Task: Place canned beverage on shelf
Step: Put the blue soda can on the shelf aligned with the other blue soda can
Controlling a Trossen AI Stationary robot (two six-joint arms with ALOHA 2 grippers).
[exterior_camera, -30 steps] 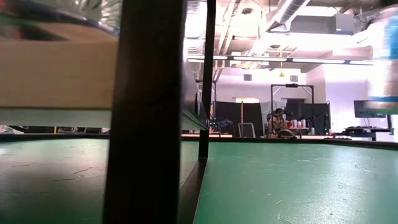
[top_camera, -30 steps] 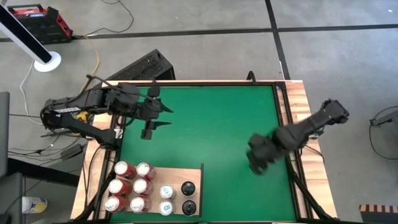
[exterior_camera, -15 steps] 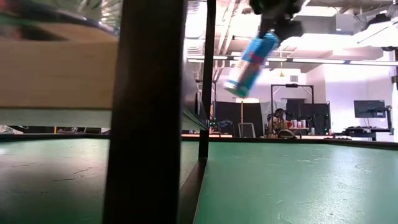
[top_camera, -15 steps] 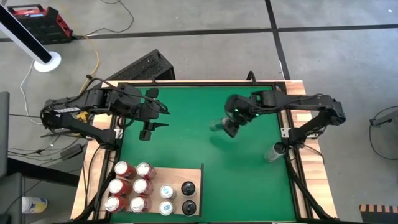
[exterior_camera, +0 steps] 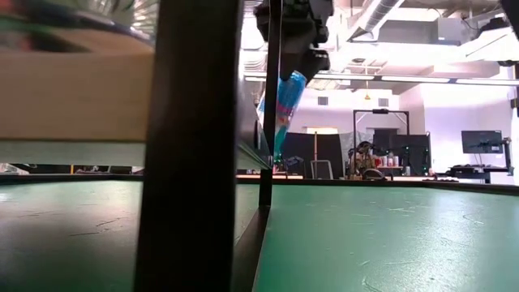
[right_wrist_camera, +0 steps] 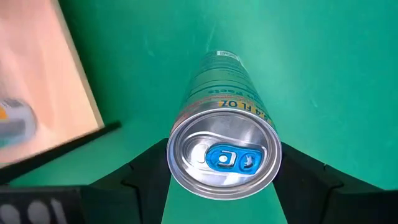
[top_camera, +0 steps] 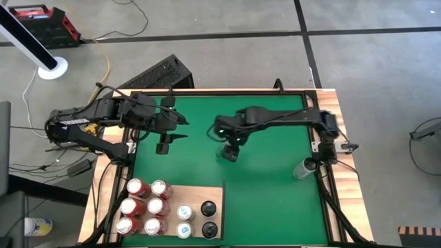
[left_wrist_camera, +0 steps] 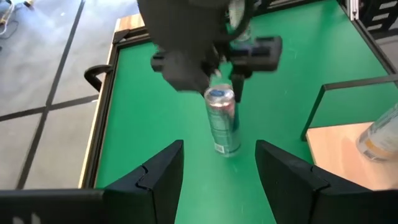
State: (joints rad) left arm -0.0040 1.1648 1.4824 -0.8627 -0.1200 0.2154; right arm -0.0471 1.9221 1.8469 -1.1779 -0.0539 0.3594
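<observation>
Green tabletop (top_camera: 275, 193) under bright workshop lights. Right end effector (top_camera: 229, 146) clamped on teal can (right_wrist_camera: 224, 140), mid-mat, above the surface, short of shelf (top_camera: 215, 196). Left end effector (top_camera: 167, 134) idle, fingers apart. Blue pull-tab only visible wrist-side.

The green mat (top_camera: 275, 200) lies bare across its middle, so a gripper has open passage there. The shelf (top_camera: 215, 194) sits at the near left corner – its left part is packed with 6 red-topped cans (top_camera: 143, 205), then 2 white-topped cans (top_camera: 184, 220) and 2 dark-topped cans (top_camera: 209, 219), leaving only a bare strip of wood along the far right edge. A dark upright post (exterior_camera: 188, 146) stands at the shelf's edge. The left gripper (top_camera: 169, 136) hangs over the mat's left side, and the right gripper (top_camera: 230, 147) – clamped around a blue can (exterior_camera: 282, 105) – occupies the air above the mat's centre, just beyond the shelf
</observation>
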